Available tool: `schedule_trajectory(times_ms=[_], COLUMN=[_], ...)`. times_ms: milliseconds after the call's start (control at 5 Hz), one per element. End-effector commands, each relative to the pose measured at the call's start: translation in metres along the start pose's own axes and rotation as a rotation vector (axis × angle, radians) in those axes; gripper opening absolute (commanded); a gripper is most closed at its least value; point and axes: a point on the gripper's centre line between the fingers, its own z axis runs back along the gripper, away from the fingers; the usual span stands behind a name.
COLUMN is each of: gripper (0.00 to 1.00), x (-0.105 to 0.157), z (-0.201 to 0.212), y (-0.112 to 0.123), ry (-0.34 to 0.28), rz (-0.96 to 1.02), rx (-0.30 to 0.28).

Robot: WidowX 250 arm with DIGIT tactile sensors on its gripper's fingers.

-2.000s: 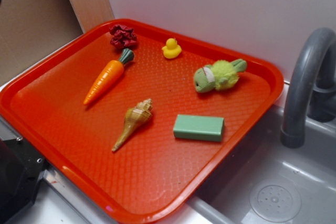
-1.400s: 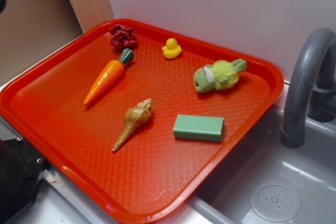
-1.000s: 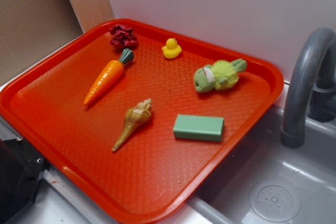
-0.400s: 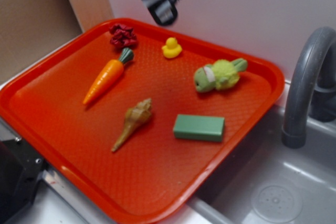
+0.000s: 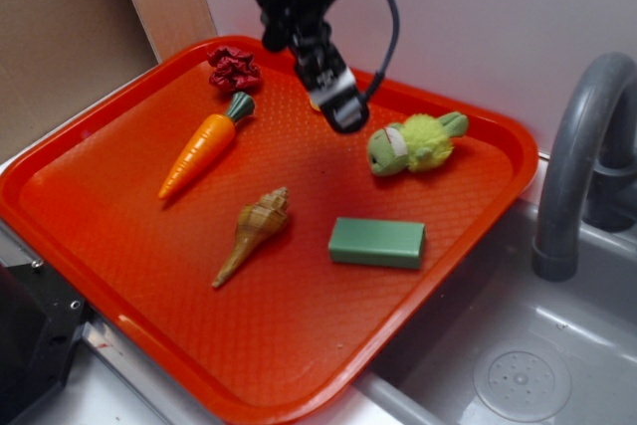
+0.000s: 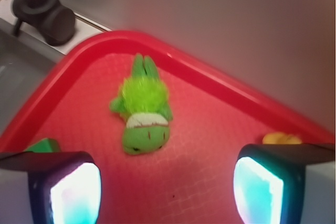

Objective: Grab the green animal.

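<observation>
On the red tray point(image 5: 478, 216), the green animal point(image 5: 413, 142) lies near the yellow duck.

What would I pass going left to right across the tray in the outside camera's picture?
Carrot → shell → green block → green animal. I skipped the red crumpled thing and the gripper, since they overlap others in the order; the faucet stands beyond the tray's right edge.

Black arm angled down, hand point(image 5: 343, 111) spread wide.
</observation>
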Motion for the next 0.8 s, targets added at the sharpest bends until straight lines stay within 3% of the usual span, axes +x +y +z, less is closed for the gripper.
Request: schedule_trajectory(times_ms=[0, 200, 600], gripper=[1.0, 1.0, 1.0], x=[0.015, 0.029, 0.033], z=[-0.021, -0.028, -0.073], y=[-0.028, -0.03, -0.028], ry=[-0.104, -0.142, -0.113], rz=[0.038, 0.053, 0.066], rx=[0.057, 0.096, 0.123])
